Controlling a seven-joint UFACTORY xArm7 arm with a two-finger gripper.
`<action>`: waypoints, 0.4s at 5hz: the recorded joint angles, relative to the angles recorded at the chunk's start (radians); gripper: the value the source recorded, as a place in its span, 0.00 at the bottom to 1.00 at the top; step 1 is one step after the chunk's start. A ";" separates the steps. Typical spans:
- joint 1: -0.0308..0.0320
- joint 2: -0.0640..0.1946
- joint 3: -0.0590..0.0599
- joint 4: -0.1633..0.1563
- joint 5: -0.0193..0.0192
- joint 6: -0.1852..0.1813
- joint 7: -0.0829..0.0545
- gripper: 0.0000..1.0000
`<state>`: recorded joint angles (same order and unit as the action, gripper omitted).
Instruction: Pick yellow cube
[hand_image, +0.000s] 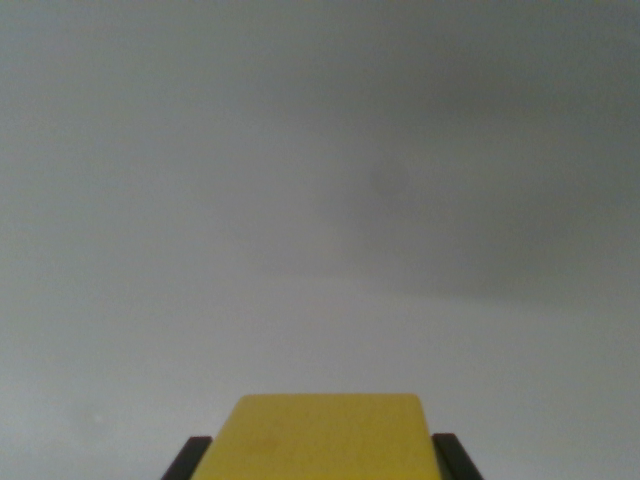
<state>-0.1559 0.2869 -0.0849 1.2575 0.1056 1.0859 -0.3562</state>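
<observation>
Wrist view, yellow cube (328, 438) btwn pincer (325, 462) fingers, blurred grey surface (320, 200)

The worktop (300, 200) fills nearly the whole wrist view as a plain, pale grey surface, blurred and without visible edges, seams or markings. Its tone is uneven: lighter across the lower half and toward the wrist view's left, darker in a soft, broad shadow band across the upper part toward the wrist view's right. A faint dim smudge sits right of centre within that shaded area. The yellow cube (325, 440) at the bottom edge is held above the surface.
</observation>
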 joint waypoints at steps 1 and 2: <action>0.0000 0.000 0.000 0.000 0.0000 0.000 0.000 1.00; 0.0003 -0.015 -0.001 0.032 -0.0032 0.047 0.004 1.00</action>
<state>-0.1556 0.2719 -0.0860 1.2895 0.1024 1.1327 -0.3521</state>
